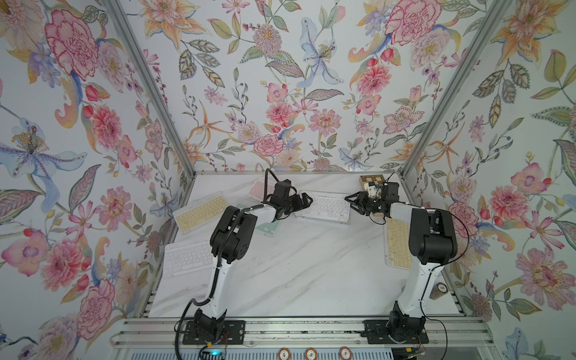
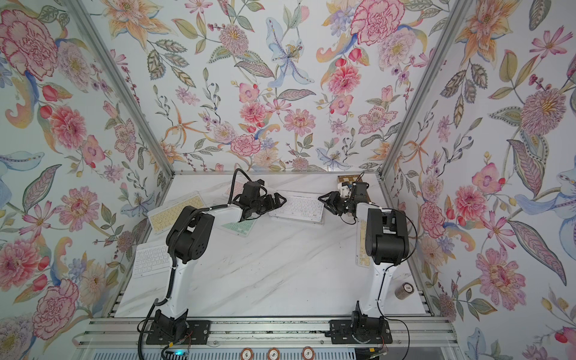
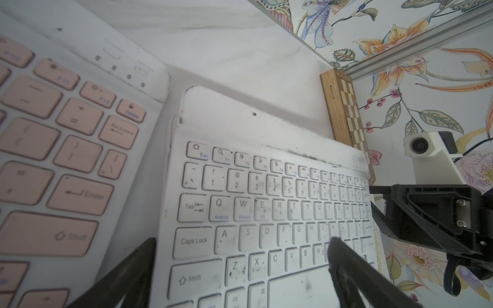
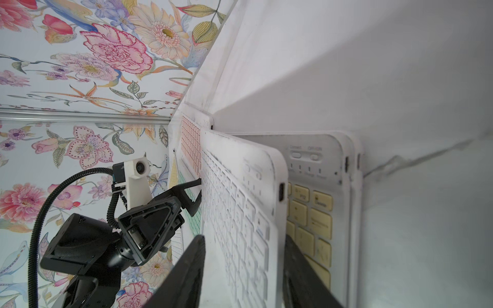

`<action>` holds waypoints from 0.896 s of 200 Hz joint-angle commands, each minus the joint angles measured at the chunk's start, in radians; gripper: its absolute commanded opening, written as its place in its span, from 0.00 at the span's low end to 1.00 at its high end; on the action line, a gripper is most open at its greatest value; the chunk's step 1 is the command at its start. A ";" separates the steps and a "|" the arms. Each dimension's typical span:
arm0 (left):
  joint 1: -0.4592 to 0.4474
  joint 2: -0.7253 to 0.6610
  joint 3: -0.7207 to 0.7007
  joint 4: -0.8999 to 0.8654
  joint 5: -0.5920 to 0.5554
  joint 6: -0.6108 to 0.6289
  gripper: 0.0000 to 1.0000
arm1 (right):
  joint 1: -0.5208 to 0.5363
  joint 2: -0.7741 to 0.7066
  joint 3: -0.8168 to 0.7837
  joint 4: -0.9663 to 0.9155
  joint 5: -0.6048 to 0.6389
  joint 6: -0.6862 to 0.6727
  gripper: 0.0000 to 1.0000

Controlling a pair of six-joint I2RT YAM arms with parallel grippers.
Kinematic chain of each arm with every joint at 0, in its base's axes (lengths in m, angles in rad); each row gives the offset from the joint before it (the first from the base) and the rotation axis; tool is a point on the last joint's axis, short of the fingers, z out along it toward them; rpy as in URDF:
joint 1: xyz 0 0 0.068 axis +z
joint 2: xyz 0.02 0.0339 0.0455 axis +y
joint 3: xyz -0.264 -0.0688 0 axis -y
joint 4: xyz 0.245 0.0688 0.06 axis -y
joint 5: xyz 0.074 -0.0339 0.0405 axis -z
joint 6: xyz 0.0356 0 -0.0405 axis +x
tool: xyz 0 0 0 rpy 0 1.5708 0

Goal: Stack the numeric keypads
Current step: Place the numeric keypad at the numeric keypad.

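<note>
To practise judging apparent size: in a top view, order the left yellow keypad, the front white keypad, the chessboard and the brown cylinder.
1. left yellow keypad and front white keypad: these look alike, and the left arm covers part of the white one.
2. chessboard, partly hidden.
3. brown cylinder.

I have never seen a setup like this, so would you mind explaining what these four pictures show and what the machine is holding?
This is a robot with two arms bolted at the front of a marble table. Two pictures look down from one overhead camera pair; the other two come from a camera on each wrist. On the table lie pastel keypads, among them a pink keypad, a yellow keypad and a mint green keypad, plus a wooden chessboard at the back. Both arms reach for the white keypad resting on others. The left hand is open at one end. The right hand has a finger on each side of the other end; whether it pinches is unclear.
</note>
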 commanded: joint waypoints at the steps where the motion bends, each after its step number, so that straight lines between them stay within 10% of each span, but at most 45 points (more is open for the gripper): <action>1: -0.011 -0.035 0.001 -0.014 0.008 0.018 0.99 | -0.005 0.010 0.033 -0.038 0.026 -0.045 0.50; 179: -0.024 -0.076 -0.026 -0.036 -0.002 0.031 0.99 | 0.021 -0.013 0.064 -0.185 0.186 -0.150 0.64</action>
